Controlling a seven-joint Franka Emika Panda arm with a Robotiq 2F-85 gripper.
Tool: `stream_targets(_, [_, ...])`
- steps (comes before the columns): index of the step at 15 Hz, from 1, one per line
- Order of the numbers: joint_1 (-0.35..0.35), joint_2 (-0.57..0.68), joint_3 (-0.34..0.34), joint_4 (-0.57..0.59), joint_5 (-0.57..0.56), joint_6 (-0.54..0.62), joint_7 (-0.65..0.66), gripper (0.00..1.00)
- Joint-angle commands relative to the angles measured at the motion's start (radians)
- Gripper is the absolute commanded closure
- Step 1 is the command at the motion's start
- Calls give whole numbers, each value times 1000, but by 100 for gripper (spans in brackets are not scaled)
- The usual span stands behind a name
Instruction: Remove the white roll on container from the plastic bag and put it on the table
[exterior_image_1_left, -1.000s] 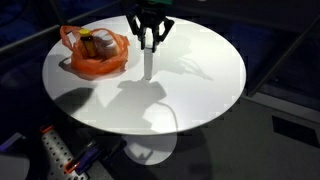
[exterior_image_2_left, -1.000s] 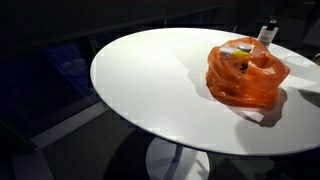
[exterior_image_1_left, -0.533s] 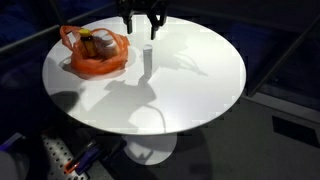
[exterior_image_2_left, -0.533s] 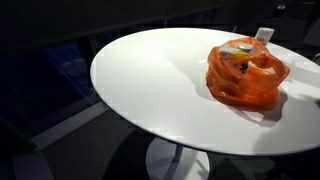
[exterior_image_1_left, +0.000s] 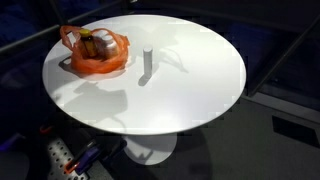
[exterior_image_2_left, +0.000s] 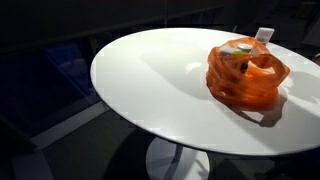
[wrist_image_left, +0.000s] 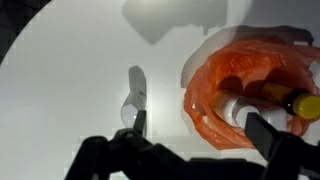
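Room dim; surroundings near black in both exterior views. White table (exterior_image_1_left: 200, 75) lit from overhead, bright, close to blown out in the wrist view. Soft grey shadows spread across the top; orange bag (exterior_image_2_left: 245, 75) throws a darker one beside it. White roll-on container (exterior_image_1_left: 147, 64) low in contrast against the top. Gripper (wrist_image_left: 200, 128) a dark, blurred silhouette. All frames soft, coarse.

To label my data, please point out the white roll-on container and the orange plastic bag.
white roll-on container (exterior_image_1_left: 147, 66): in an exterior view, middle of its body.
orange plastic bag (exterior_image_1_left: 95, 66): in an exterior view, its front wall.
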Motion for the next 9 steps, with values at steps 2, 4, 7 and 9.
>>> stream_targets(2, [0,-66,26,50,-30,-113,172,0])
stream_targets(4, [-1,-83,33,67,-36,-147,216,0])
stream_targets(7, [0,-95,41,78,-40,-177,250,0])
stream_targets(9, [5,-93,31,59,-19,-156,215,0])
